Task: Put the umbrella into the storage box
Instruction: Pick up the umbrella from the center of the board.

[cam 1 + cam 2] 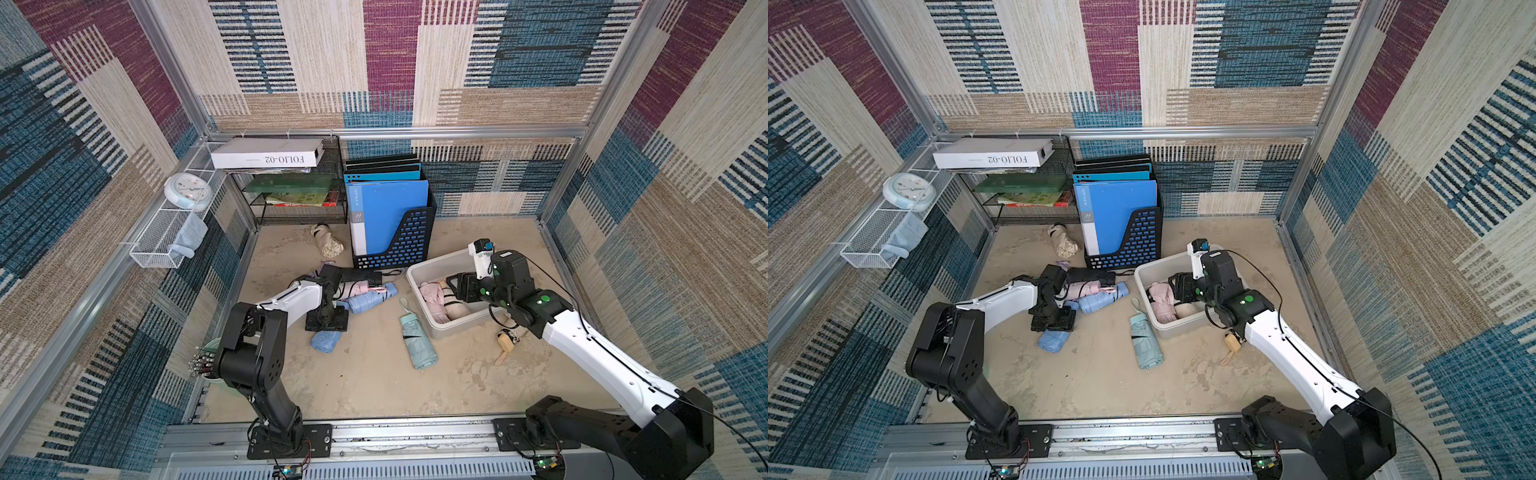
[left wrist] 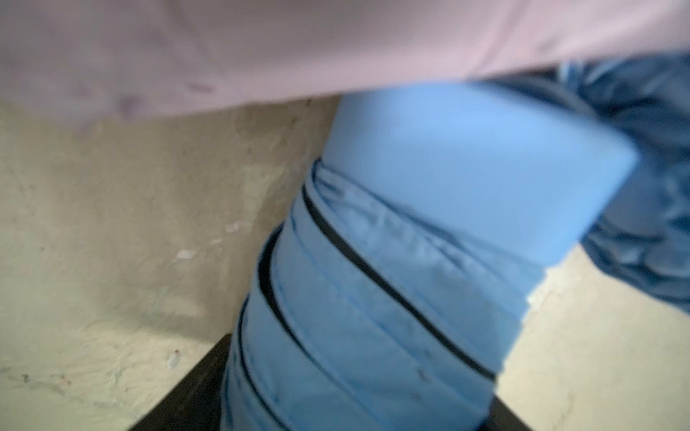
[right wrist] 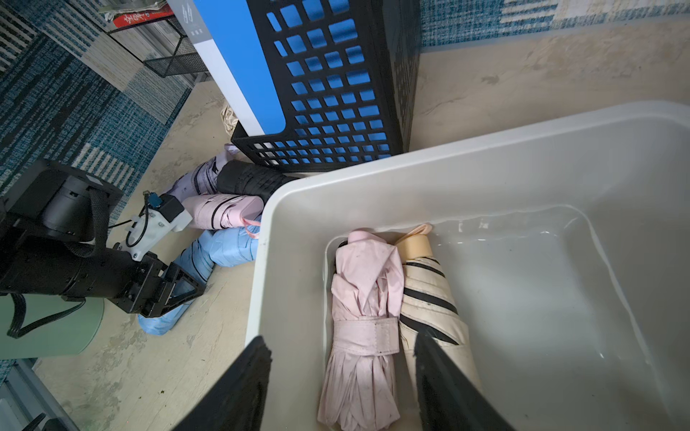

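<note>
Light-blue folded fabric umbrella [image 1: 325, 343] lies on the floor [image 1: 374, 382] left of the grey-white plastic storage box [image 1: 457, 327], crosswise between the jaws of your left gripper [image 1: 327, 323], whether pinched you cannot tell; your right gripper [image 3: 339, 337] hangs part-open, empty, over the box.

A file holder [image 1: 403, 245] with blue folders [image 1: 390, 203] stood far back beside a mesh shelf [image 1: 303, 214]; a clock [image 1: 188, 192] lay left.
</note>
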Tool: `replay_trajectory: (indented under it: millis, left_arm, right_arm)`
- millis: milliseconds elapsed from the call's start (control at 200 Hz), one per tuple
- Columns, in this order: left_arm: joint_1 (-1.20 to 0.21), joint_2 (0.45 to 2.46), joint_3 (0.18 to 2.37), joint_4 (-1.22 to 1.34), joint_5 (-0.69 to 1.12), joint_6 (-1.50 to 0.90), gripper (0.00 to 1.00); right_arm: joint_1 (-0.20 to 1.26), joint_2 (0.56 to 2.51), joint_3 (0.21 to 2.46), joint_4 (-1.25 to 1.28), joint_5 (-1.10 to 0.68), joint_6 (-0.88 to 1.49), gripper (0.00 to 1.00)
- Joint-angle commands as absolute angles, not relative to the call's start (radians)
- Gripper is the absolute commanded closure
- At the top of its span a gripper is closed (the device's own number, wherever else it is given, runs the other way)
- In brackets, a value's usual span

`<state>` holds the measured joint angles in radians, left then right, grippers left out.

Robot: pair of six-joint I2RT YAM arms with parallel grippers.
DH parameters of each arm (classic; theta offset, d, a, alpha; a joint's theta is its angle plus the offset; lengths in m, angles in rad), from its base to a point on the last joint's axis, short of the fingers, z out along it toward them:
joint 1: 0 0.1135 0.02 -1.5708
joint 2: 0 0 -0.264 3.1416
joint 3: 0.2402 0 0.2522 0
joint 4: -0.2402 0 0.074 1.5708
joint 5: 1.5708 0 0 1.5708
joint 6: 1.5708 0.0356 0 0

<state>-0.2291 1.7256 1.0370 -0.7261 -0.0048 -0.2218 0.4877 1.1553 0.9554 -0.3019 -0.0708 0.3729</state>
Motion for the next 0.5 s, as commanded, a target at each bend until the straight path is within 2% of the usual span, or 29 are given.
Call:
replay_trajectory:
  millis: [0, 175, 496]
  left_arm:
    - [-0.225, 1.73, 1.042, -0.742, 0.013, -0.212, 0.29]
    - [-0.225, 1.682, 0.995, -0.746, 0.027, -0.223, 0.38]
    - [-0.225, 1.488, 0.908, -0.759, 0.059, -0.297, 0.45]
  right_arm:
    - [0.488, 1.146, 0.962, -0.306, -0.058, 0.371, 0.35]
    - [0.489, 1.133, 0.947, -0.295, -0.051, 0.372, 0.35]
    - [0.488, 1.118, 0.931, -0.279, -0.046, 0.376, 0.35]
